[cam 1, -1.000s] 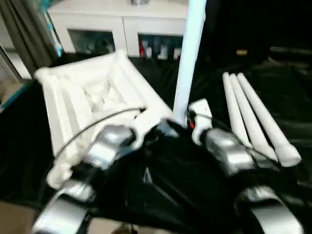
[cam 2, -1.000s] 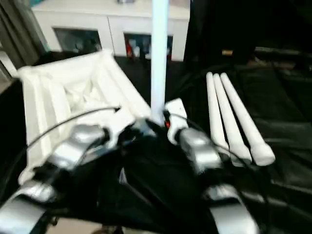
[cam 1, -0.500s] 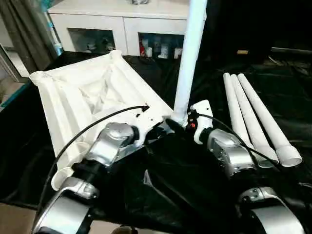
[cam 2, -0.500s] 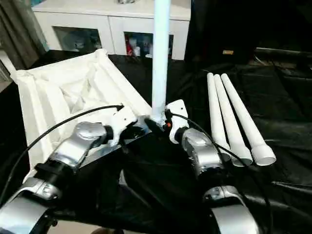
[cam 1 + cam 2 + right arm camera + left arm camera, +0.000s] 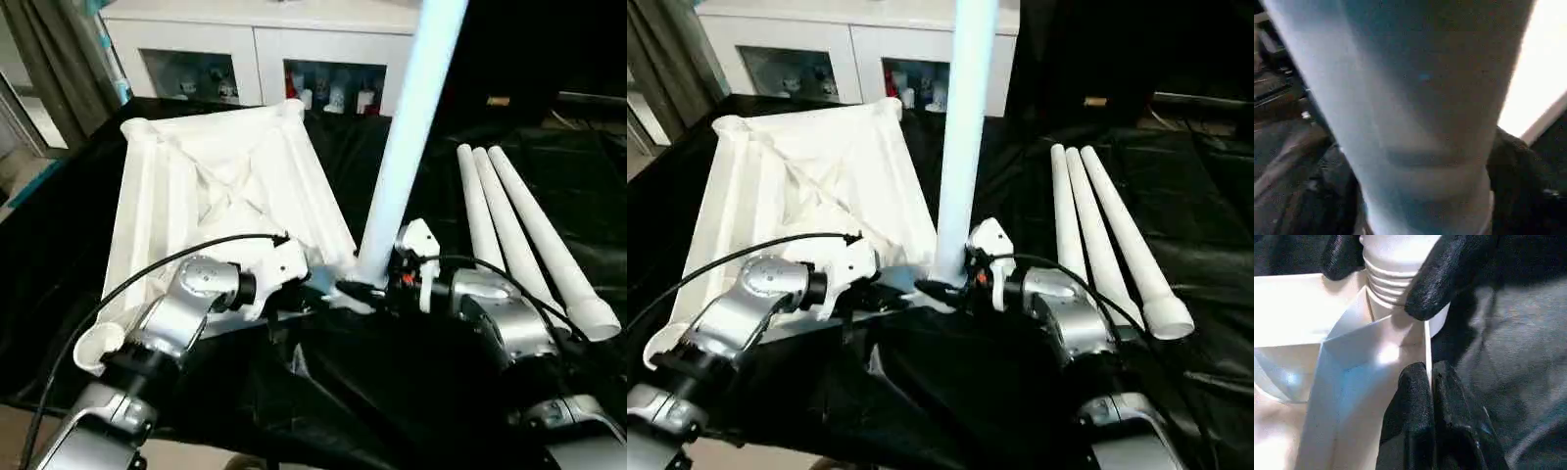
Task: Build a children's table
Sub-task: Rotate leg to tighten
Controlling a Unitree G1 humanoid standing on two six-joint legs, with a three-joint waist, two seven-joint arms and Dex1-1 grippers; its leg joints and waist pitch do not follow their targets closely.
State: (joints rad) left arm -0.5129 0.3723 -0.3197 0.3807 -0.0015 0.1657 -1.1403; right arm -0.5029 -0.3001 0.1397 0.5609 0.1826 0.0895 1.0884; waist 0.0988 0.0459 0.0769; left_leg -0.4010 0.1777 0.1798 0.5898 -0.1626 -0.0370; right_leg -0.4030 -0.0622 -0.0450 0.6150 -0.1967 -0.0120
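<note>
The tabletop (image 5: pixel 216 196) lies underside up on the black-draped bench (image 5: pixel 59 274), filling its left half, with one corner near the white cabinet (image 5: pixel 255 39) at the far edge and another at the near-left edge. Lying this way, its ribs and round corner sockets face upward, ready to take legs from above.

At the tabletop's near-right corner, toward the middle of the bench, the left gripper (image 5: pixel 1430 396) has its two black fingers pressed tightly together on the thin side wall of the tabletop. This pinch appears meant to pin the corner so it cannot slide or lift while a leg is worked into it.

In that same corner stands one leg (image 5: pixel 407 147), nearly upright and leaning slightly to the right, its ridged lower end sitting at the socket. The right gripper (image 5: pixel 377 279) is at the foot of this leg, with a black finger on each side of the tube just above the ridges, closing around the leg but not yet gripping it. Gripping so low likely gives best control for seating or turning the end into the socket.

On the right half of the bench, three spare legs (image 5: pixel 519 235) lie side by side touching, flared ends toward the near-right edge, probably parked within the right arm's reach for the remaining corners.
</note>
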